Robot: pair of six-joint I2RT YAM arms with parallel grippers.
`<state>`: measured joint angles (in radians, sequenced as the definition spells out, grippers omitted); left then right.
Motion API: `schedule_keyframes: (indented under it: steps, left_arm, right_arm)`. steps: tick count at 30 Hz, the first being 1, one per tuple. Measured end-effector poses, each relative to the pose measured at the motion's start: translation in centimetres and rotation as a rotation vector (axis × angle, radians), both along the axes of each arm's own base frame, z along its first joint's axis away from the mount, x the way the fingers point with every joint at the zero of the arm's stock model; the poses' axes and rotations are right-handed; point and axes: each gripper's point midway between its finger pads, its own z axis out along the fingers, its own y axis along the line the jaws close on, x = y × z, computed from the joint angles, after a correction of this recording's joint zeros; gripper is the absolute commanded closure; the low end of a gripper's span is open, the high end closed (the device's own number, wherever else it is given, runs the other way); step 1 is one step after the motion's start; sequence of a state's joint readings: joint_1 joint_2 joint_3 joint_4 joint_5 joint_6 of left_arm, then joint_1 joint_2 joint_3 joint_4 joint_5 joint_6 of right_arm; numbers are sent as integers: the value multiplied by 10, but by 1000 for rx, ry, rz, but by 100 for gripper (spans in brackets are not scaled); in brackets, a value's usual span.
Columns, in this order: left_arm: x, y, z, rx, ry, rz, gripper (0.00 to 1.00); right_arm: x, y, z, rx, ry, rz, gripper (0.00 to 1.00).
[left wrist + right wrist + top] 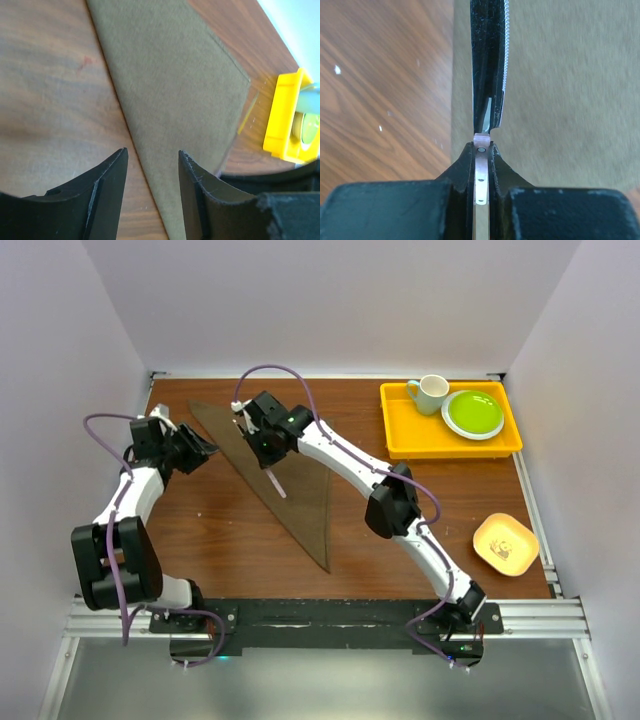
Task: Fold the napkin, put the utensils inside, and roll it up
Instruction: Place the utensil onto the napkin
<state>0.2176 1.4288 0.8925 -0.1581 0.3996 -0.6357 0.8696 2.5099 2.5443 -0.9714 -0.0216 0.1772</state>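
The dark brown napkin (pixel 295 505) lies flat on the wooden table, folded into a long triangle whose point faces the near edge. My right gripper (pixel 262 437) hovers over its far part, shut on the knife (pixel 276 484). The right wrist view shows the pale handle (pixel 481 172) pinched between the jaws, with the blade (pixel 492 60) running out flat side up over the napkin (pixel 560 90). My left gripper (pixel 205 452) sits just left of the napkin's long edge. Its jaws are open and hold nothing, straddling that edge (pixel 151 152) well above the napkin (pixel 170 80).
A yellow tray (pixel 420 437) at the far right holds a pale mug (pixel 430 393) and a green plate (pixel 473 413); it also shows as the yellow tray (pixel 282 125) in the left wrist view. A small yellow dish (pixel 505 543) sits near the right edge.
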Motion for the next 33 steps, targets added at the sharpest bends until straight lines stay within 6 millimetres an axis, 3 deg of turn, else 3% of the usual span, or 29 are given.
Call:
schedule_keyframes:
  steps: [9,25,33]
  left_arm:
    - [-22,-7,8,-1,-35,-11,50]
    - [-22,-7,10,0,-41,-11,51]
    - [-22,-7,10,0,-41,-11,51]
  right_arm:
    - [15,23,-20,57,-30,15,100]
    - [26,42,-40,101,-54,28,98]
    - [28,48,-64,101,-38,36,96]
